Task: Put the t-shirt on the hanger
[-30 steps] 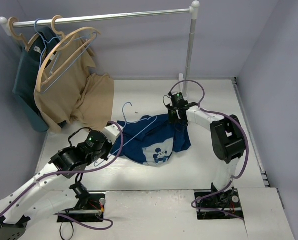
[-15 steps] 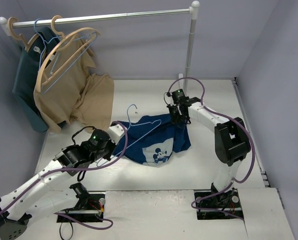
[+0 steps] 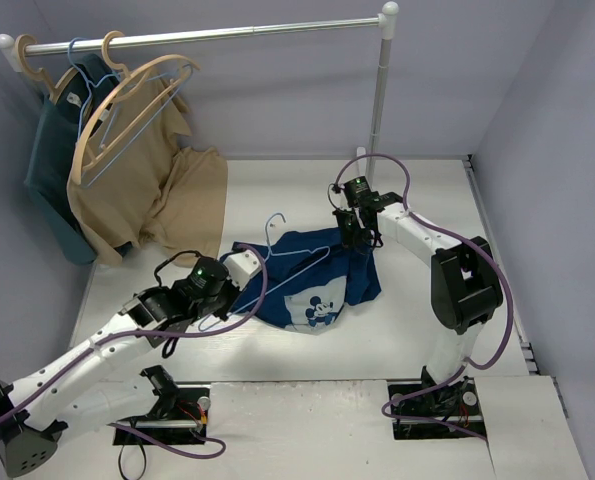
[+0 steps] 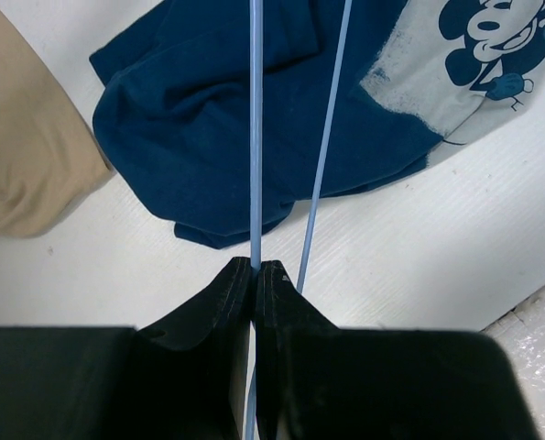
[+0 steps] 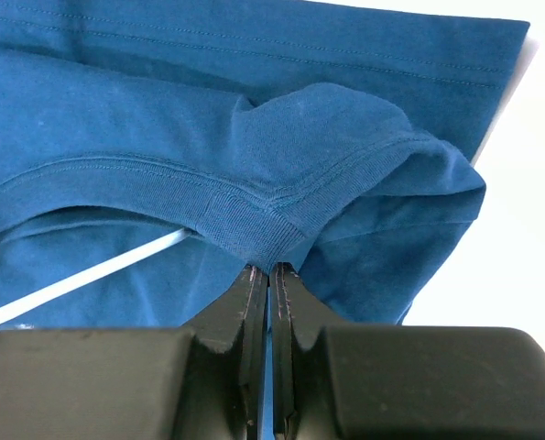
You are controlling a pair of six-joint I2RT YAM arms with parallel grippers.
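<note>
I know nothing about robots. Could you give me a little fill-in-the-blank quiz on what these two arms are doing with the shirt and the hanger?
1. The left gripper has its jaws shut on the thin hanger, which is light ____ in colour.
2. The right gripper has its jaws shut on the t-shirt at its ribbed ____.
3. The pale print on the t-shirt shows ____ Mouse.
Missing words: blue; collar; Mickey.

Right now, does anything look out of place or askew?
Yes. The tan garment droops lopsided beneath a tilted wooden hanger, its lower end spilling onto the table. The t-shirt lies bunched, not flat.
</note>
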